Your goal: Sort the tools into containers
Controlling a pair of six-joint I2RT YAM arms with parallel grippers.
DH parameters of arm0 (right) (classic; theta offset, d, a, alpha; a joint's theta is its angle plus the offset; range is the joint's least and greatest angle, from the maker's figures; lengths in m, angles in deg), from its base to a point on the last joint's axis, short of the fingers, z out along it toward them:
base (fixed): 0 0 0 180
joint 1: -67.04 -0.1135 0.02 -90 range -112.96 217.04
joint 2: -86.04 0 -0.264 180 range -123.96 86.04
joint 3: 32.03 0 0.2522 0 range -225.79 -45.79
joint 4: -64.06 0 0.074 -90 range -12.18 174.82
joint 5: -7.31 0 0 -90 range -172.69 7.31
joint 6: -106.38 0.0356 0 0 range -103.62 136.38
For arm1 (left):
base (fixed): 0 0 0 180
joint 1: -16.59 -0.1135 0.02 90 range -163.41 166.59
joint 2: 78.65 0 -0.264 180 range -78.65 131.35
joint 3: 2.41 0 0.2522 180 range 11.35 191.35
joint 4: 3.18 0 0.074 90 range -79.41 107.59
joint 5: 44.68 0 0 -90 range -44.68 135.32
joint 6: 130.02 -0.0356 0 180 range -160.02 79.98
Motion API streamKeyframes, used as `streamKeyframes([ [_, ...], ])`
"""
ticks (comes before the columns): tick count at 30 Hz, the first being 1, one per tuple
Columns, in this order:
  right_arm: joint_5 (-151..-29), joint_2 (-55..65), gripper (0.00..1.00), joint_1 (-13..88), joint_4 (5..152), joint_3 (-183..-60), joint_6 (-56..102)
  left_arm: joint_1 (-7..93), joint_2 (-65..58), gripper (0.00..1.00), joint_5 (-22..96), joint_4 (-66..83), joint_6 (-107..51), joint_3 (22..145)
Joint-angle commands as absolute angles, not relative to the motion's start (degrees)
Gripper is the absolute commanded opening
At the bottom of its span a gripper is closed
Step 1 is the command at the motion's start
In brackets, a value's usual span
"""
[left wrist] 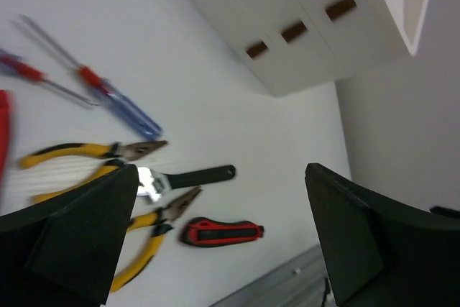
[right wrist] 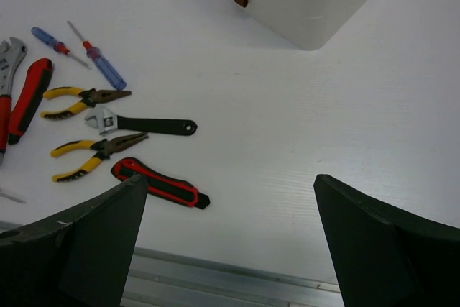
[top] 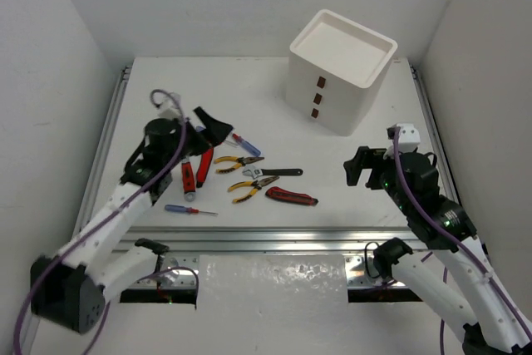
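Look to the near left of the white drawer box (top: 356, 110) for the tools (top: 278, 172), lying close together flat on the table (top: 241, 93), none on top of the box. Note both sets of jaws spread wide and holding nothing: left gripper (top: 211, 129) high above the bunch's far-left end, right gripper (top: 359, 169) near the box's front, apart from the tools. Probably best to pick one tool at the edge, come straight down across its handle, pinch the middle, and lift without bumping the others.
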State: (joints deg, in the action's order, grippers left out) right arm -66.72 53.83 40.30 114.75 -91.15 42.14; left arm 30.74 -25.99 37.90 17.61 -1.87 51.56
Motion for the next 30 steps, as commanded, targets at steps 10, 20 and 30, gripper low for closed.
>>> streamKeyframes([
  [10, -70.56, 52.9, 0.99, 40.41, 115.69, -92.55, 42.04, 46.38, 30.22, 0.86, 19.13, -41.08, 16.75, 76.54],
  [20, -73.28, 53.35, 0.99, 40.33, 114.74, -89.65, 42.22, 49.11, 50.52, 0.79, 21.76, -39.97, 17.28, 102.91],
  [30, -75.66, 53.61, 0.99, 40.33, 114.65, -89.56, 41.96, 48.93, 55.3, 0.74, 27.64, -27.3, 14.21, 112.26],
])
